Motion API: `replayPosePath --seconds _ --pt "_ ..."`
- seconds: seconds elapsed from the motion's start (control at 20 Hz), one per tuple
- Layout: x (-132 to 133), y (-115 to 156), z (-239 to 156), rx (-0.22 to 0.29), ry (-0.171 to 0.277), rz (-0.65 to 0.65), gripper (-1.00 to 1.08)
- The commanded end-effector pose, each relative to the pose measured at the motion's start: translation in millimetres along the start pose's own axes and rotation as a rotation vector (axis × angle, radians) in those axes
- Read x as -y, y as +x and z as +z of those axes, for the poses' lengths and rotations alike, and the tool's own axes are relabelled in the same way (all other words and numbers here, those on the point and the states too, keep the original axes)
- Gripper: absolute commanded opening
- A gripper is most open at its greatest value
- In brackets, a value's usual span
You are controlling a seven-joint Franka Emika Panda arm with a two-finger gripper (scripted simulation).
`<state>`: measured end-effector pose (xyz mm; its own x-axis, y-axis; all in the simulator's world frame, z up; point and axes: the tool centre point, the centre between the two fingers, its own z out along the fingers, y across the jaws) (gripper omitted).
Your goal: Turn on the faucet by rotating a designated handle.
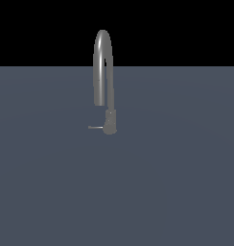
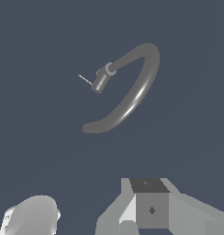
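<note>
Dark blue-grey ground (image 1: 176, 192) fills the scene under a black backdrop, with nothing on it that I can see but the fixture itself. Standing on that surface, the faucet (image 1: 102, 67) is upright: a narrow inverted-U spout rising from a short, thicker cylindrical base, with the spout's open end hanging down toward the exterior view's left of the base. Projecting sideways from that base, the handle (image 1: 95, 127) is a thin short rod pointing toward the exterior view's left, roughly level with the ground and much slimmer than the spout. My arm does not appear in the exterior view, so I judge I am well apart from the fixture. From the wrist view I look down on the faucet (image 2: 137, 87) from above and some way off, the handle (image 2: 85, 79) showing as a fine sliver beside the base. My gripper (image 2: 150, 209) is only partly in frame at the picture's edge, and I cannot tell whether its fingers are apart or together. Nothing is held or touched. I judge the task not yet begun: the rod's free tip offers the best leverage, and its thinness calls for a careful approach.
</note>
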<state>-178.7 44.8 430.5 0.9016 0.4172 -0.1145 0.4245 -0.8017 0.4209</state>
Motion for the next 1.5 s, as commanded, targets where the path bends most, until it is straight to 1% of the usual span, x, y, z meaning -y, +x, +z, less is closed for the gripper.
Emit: replayPosePath --seconds 0.0,0.3,0.65,1.0,1.45 --pt "8.9 14.1 6.9 0.000 -0.074 -0.079 -1.00" --pt "29.2 41.2 24.9 0.001 -0.232 -0.243 -1.00" --pt "50.9 65.1 46.6 0.002 -0.391 -0.409 -1.00" --pt "69.8 83.0 68.4 0.001 -0.529 -0.553 -1.00" --pt "90.0 100.2 96.2 0.000 -0.687 -0.715 -1.00"
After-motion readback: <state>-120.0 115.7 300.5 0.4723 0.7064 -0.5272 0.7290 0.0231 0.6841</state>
